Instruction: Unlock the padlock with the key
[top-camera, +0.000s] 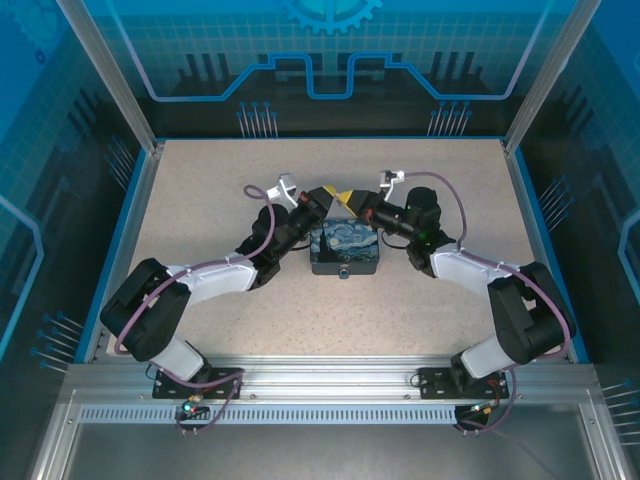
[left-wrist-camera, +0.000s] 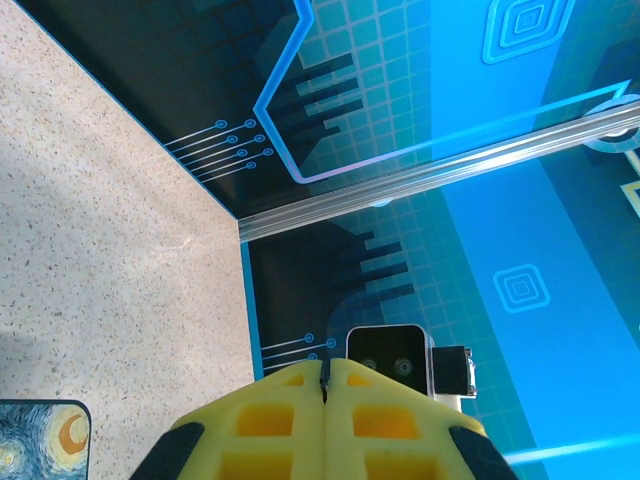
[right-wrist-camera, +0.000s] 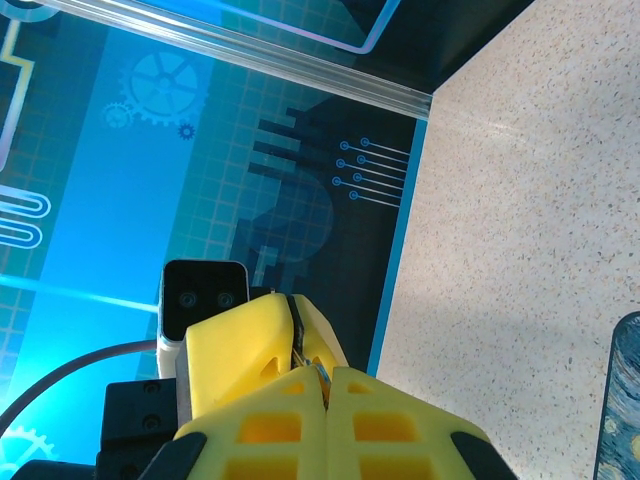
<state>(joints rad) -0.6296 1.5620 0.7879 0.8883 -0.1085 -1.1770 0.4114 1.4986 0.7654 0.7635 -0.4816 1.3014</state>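
My left gripper (top-camera: 324, 192) and right gripper (top-camera: 347, 196) meet tip to tip just above the far edge of a blue-and-yellow swirl-painted box (top-camera: 343, 248). In the left wrist view the left gripper (left-wrist-camera: 324, 374) is shut, with the key (left-wrist-camera: 324, 380) showing as a thin dark sliver pinched between its tips. In the right wrist view the right gripper (right-wrist-camera: 327, 378) is shut too. The left fingers (right-wrist-camera: 240, 335) press against its tips, and the key (right-wrist-camera: 297, 325) runs from their gap down into the right tips. I cannot make out a padlock. The box's near edge carries a small dark round fitting (top-camera: 343, 271).
The box stands mid-table on the speckled tabletop (top-camera: 200, 200). Blue rails and a metal frame edge the table, with printed panels behind. The box's corner shows low in the left wrist view (left-wrist-camera: 40, 440) and at the right edge of the right wrist view (right-wrist-camera: 622, 400).
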